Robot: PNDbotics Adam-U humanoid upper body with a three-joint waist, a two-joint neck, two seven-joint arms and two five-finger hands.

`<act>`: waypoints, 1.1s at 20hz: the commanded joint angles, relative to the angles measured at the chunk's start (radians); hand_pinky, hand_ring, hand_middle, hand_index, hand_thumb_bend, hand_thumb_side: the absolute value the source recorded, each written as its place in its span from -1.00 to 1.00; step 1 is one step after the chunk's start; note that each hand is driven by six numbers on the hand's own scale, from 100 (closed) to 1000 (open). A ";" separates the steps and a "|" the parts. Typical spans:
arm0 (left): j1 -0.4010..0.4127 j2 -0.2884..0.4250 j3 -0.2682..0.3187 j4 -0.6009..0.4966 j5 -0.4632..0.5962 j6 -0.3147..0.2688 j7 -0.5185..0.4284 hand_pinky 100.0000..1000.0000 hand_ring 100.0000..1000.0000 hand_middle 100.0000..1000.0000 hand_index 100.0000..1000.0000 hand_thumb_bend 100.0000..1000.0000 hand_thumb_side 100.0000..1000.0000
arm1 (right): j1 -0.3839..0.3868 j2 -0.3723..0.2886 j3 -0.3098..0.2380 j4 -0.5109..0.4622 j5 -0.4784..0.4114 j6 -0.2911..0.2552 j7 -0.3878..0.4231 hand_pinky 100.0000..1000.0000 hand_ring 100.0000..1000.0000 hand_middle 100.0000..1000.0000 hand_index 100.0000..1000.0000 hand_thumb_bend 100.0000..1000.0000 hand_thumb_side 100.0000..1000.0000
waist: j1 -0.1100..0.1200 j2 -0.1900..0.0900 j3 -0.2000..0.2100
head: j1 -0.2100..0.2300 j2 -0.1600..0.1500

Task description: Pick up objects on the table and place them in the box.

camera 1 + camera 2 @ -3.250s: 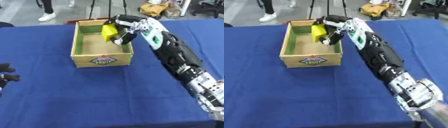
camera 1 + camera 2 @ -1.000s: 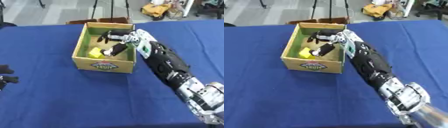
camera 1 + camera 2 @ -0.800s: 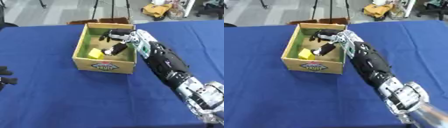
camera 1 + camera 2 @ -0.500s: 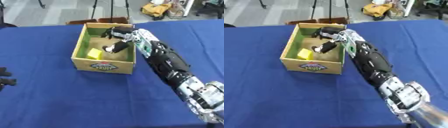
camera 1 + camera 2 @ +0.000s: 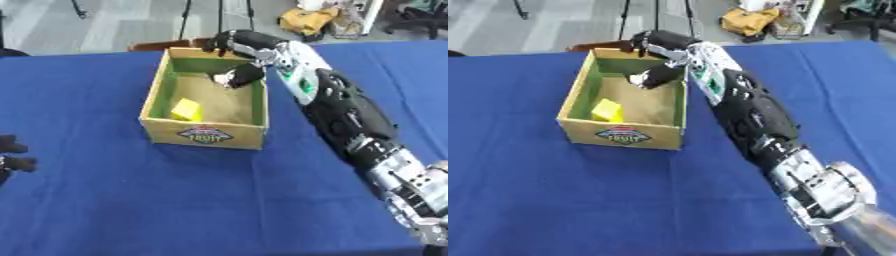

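Box: an open cardboard box (image 5: 204, 134) stands on the blue table (image 5: 175, 200), toward its far side and a little left of centre; green inner walls, brown floor.
Label: the near outer wall carries a printed badge (image 5: 203, 134), dark with red and a pale band; the word on it seems to read "FRUIT", though the letters are too blurred to be sure. No other writing can be read.
Yellow object: a small yellow block (image 5: 186, 109) lies inside the box, on the floor near the left wall and closer to the near wall.
Right hand: the right hand (image 5: 234, 59) is over the far right part of the box, above its rim, the arm running in from the lower right across the table. Its fingers are open, with the thumb hanging into the box opening; nothing shows between them, and the yellow block lies well apart from it.
Left hand: the left hand (image 5: 10, 155) shows at the left edge in the left eye view only, well above the cloth; just dark fingertips are seen, and whether they are spread or curled cannot be told.
Edges: the far table edge runs just behind the box; beyond it is grey floor with tripod legs (image 5: 219, 17) and a yellow bag (image 5: 305, 21).
Open room: broad blue cloth lies in front of the box and to its left; the right arm takes up the strip right of the box.
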 commanded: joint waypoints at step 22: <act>-0.009 0.027 0.024 -0.017 -0.006 -0.004 0.019 0.39 -0.12 0.07 0.40 0.44 0.82 | 0.219 -0.281 -0.051 -0.385 -0.373 0.176 -0.050 0.58 0.45 0.50 0.80 -1.00 -0.04 | 0.003 -0.012 -0.063 | 0.035 -0.019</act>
